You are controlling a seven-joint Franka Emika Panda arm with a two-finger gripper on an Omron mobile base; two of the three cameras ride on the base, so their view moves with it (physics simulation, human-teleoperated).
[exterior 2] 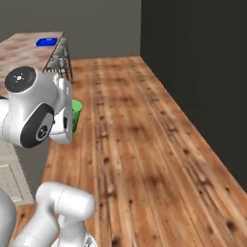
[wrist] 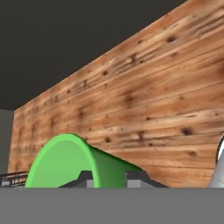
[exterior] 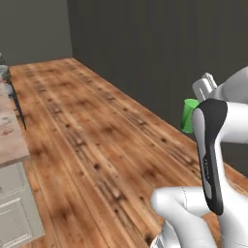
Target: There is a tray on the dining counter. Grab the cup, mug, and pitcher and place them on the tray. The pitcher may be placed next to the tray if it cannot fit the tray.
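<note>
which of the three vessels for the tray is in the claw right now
The green handleless cup, shut in the claw above the wood floor; it has no handle, unlike the mug, and isn't glass like the pitcher.

Green cup [wrist: 78,162] held aloft over floor, apparently tilted; blue tray [exterior 2: 46,42] on dining counter [exterior 2: 24,53].

The white arm rises from its base, bends at a rounded elbow and lifts its forearm high above the wooden floor [exterior: 97,145]. The gripper [wrist: 109,180] is carried in the air with its jaws closed on the cup [wrist: 70,162], one dark fingertip on each side of the green wall (the hand itself is turned so the floor runs slanted behind it). The cup rides well above the floor.
</note>
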